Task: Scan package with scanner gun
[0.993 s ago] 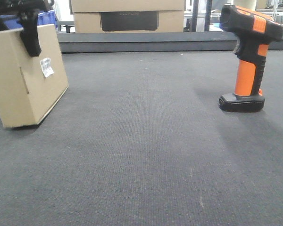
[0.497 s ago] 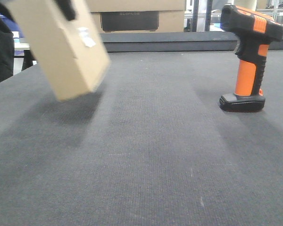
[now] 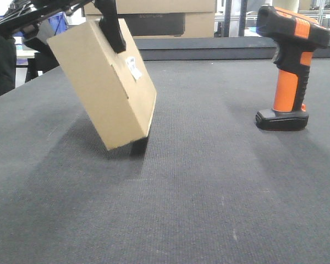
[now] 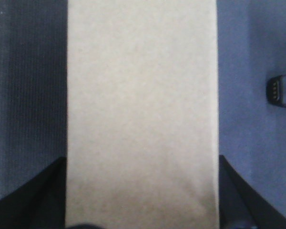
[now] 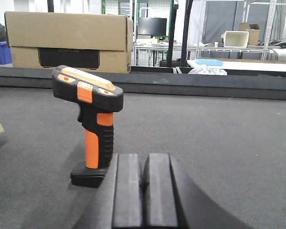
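Observation:
The package, a plain brown cardboard box with a small white label, hangs tilted at the left of the grey mat, its lower corner close to the surface. My left gripper is shut on its top end, one black finger lying over the labelled face. In the left wrist view the package fills the middle between my dark jaws. The scanner gun, black and orange, stands upright on its foot at the right. My right gripper is shut and empty, just right of and nearer than the scanner gun.
Large cardboard boxes with a dark panel stand behind a raised dark ledge at the back of the mat. A dark shape stands off the mat's left edge. Shelving and tables fill the far background.
The left gripper lifted the package off the mat at the far left and carried it rightward, then lowered it, more tilted. The scanner gun has not moved.

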